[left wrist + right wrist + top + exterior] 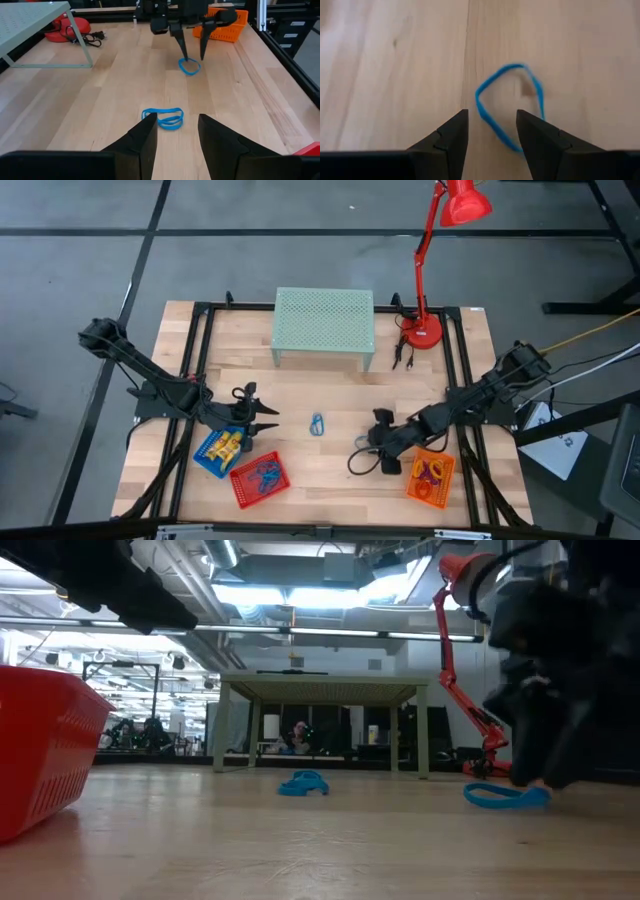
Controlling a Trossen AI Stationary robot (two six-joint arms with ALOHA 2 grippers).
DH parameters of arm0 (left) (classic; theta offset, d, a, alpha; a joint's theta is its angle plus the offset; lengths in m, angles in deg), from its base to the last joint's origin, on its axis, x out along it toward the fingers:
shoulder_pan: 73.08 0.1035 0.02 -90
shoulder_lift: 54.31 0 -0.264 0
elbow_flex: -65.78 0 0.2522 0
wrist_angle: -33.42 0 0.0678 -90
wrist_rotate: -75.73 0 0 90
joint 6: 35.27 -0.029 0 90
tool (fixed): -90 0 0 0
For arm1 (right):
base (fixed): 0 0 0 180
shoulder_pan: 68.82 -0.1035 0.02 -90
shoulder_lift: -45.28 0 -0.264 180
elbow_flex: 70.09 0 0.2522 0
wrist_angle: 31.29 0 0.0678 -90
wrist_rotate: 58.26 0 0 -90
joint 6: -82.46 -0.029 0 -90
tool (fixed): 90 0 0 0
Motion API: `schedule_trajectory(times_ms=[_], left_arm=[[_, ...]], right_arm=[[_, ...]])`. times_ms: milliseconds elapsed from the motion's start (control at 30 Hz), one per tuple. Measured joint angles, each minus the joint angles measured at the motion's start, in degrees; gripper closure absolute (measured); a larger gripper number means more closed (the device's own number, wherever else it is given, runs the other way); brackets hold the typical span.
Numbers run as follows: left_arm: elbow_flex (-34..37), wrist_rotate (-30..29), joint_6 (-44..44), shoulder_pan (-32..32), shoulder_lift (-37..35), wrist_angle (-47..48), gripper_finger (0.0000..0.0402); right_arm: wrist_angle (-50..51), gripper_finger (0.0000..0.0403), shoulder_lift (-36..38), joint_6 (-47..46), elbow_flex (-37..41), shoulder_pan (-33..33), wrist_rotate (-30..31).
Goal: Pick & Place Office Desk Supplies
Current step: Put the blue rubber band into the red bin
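Observation:
A blue loop [479, 101] lies flat on the wooden table, also visible as a blue loop [190, 72] in the left wrist view and low down [505, 796] in the low view. My right gripper [491, 114] is open and points down over it [362, 448], its fingers standing on either side of the loop's near end. Another blue loop pair [317, 424] lies mid-table [163, 120]. My left gripper [272, 418] is open, level, just left of that pair [176, 122]. My right gripper comes at the blue loop from above with its fingers [185, 52] open. One finger [540, 145] covers the loop's near part. Whether a fingertip touches the band or hovers just above it, I cannot tell.
Near the front edge stand a blue basket [205, 457] with yellow pieces, a red basket [240, 490] with blue loops and an orange basket [447, 480] with rings. A green perforated stand [323, 325], a red desk lamp [428, 260] and its cable [403, 352] occupy the far side.

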Motion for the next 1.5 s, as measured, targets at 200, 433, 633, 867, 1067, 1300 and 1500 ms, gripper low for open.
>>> schedule_trajectory(times_ms=[200,433,633,867,1067,1300,1500], left_arm=[[0.0,0.1,-0.1,0.0,0.0,0.0,0.0263],[0.0,0.1,-0.6,0.0,0.0,0.0,0.0263],[0.0,0.1,-0.7,0.0,0.0,0.0,0.0263],[0.0,0.1,-1.0,0.0,0.0,-0.3,0.0263],[-0.1,0.7,-2.5,0.0,0.0,-2.0,0.0263],[-0.1,1.6,-4.0,0.0,0.0,-3.4,0.0263],[-0.1,0.7,-4.1,0.0,0.0,-3.0,0.0263]], right_arm=[[-0.8,0.0234,-3.7,-1.6,-0.1,0.0,-1.3],[-1.7,0.0301,-3.7,-0.6,0.0,0.3,1.3],[-6.6,0.0389,-4.0,0.2,0.1,1.7,1.1],[-21.5,0.0398,-3.9,8.0,-5.6,3.0,-0.3],[-21.6,0.04,-5.9,15.8,-18.6,4.7,-5.1],[-21.1,0.0401,-17.7,17.0,-32.4,7.2,-12.8],[-20.4,0.0402,-27.7,18.1,-42.8,7.5,-18.5]])
